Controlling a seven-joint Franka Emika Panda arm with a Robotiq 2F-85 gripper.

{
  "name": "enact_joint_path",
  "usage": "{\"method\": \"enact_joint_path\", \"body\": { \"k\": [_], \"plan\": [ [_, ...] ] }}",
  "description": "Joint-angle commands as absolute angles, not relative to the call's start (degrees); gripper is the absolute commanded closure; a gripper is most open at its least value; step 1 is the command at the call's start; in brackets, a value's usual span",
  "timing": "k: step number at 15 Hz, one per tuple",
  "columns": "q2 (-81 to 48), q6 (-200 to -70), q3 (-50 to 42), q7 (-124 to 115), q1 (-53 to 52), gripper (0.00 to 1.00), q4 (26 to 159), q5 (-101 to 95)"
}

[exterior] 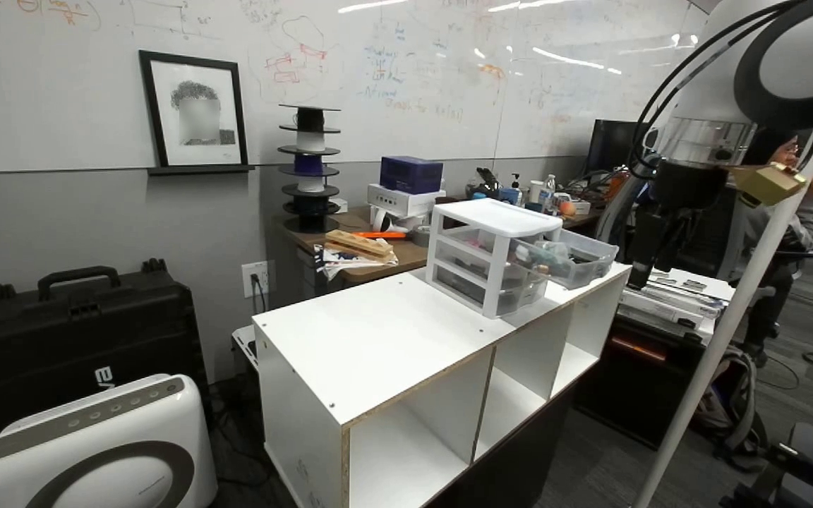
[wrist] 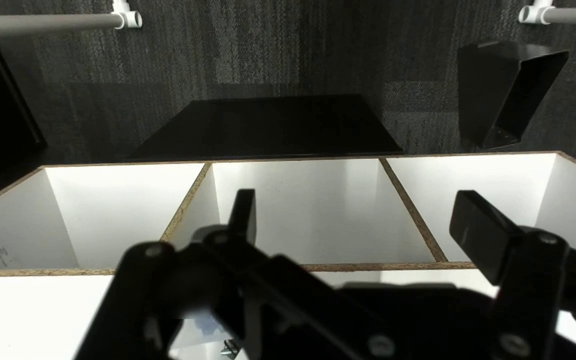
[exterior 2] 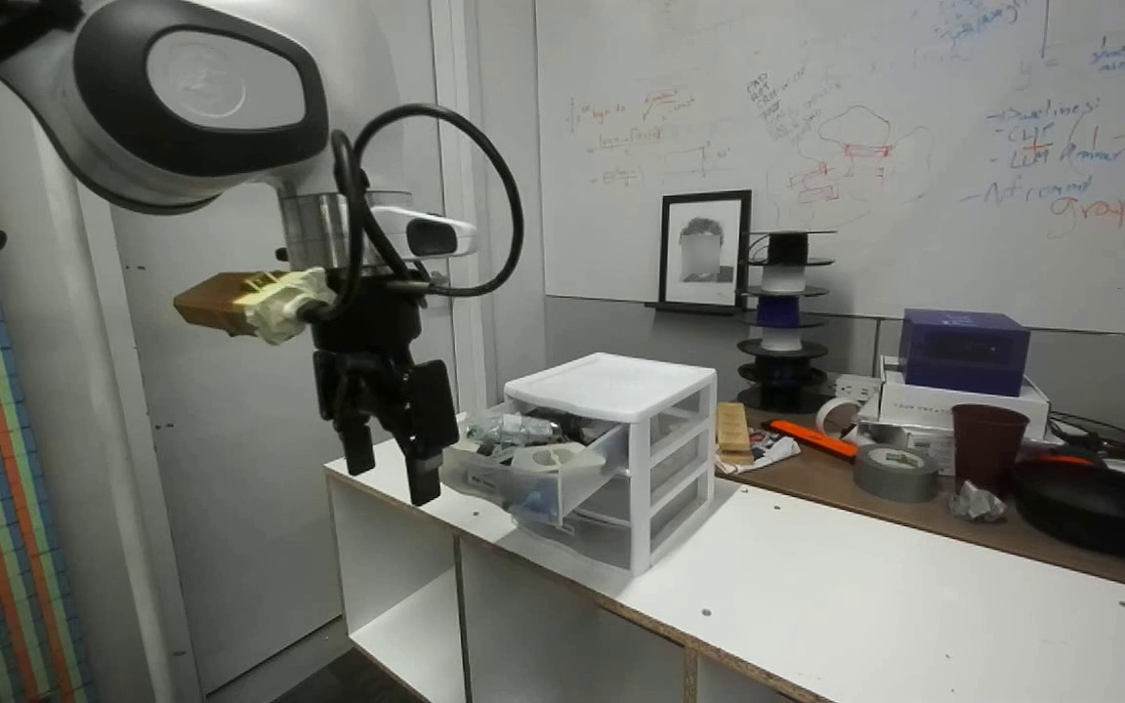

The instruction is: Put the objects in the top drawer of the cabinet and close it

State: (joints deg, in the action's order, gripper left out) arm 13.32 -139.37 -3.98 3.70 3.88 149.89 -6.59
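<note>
Black two-finger gripper (exterior 2: pixel 393 478) hangs left of centre in an exterior view, fingers down; jaws spread wide apart, clear in wrist view. White open-cubby shelf unit (exterior 2: pixel 846 596) spans the lower frame. On it, mid-frame: small boxy white plastic cabinet (exterior 2: pixel 611 386). Its shallow translucent plastic top drawer (exterior 2: pixel 587 478) is pulled out in both exterior views, just beside the gripper, not touching. Assorted small objects (exterior 2: pixel 523 427) piled inside, too jumbled to tell singly. Behind, right side: brown desk (exterior 2: pixel 812 480) with round black pan (exterior 2: pixel 1100 508), grey tape roll (exterior 2: pixel 895 475), dark red plastic cup (exterior 2: pixel 989 444), purple box (exterior 2: pixel 963 353). Farther, right of centre: black-flanged spool stack (exterior 2: pixel 782 312), black-framed portrait (exterior 2: pixel 704 254). Upper right: whiteboard (exterior 2: pixel 924 59), coloured handwriting.
</note>
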Motion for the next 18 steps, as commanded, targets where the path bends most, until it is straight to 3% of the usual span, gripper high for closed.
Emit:
{"method": "enact_joint_path", "body": {
  "k": [1,9,13,18],
  "plan": [
    [9.43,-140.58,-4.66,6.26,4.27,0.34,146.82,-6.88],
    [1.49,-148.55,-5.28,13.51,3.14,0.95,141.5,3.21],
    [-1.6,-151.68,-4.68,13.39,3.54,1.0,139.14,2.5],
    [-6.46,-155.86,-3.4,9.23,2.95,0.94,134.46,0.49]
  ]
}}
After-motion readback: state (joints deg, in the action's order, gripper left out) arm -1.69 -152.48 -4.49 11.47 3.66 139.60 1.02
